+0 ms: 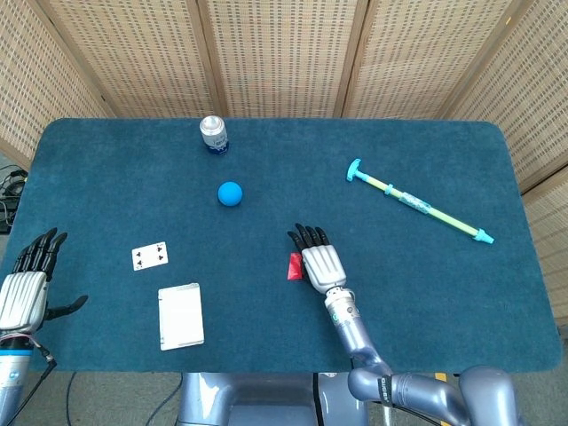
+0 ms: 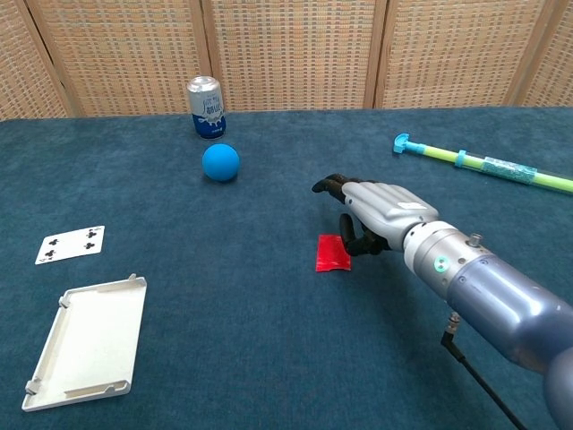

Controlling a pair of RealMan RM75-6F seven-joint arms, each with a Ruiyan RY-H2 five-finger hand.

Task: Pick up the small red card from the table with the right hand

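Observation:
The small red card [image 2: 332,253] lies on the blue table cloth near the middle, and in the head view the red card [image 1: 294,265] peeks out at the left side of my right hand. My right hand [image 2: 380,213] hovers palm down just right of the card, fingers stretched forward and thumb curled under at the card's right edge. It does not hold the card. The right hand [image 1: 319,260] covers part of the card from above. My left hand [image 1: 27,288] hovers over the table's front left corner, fingers apart, holding nothing.
A blue ball [image 2: 220,162] and a drink can [image 2: 206,107] stand behind the card. A playing card [image 2: 71,244] and a white flat tray [image 2: 85,341] lie at the left. A green and blue stick toy [image 2: 483,164] lies at the back right.

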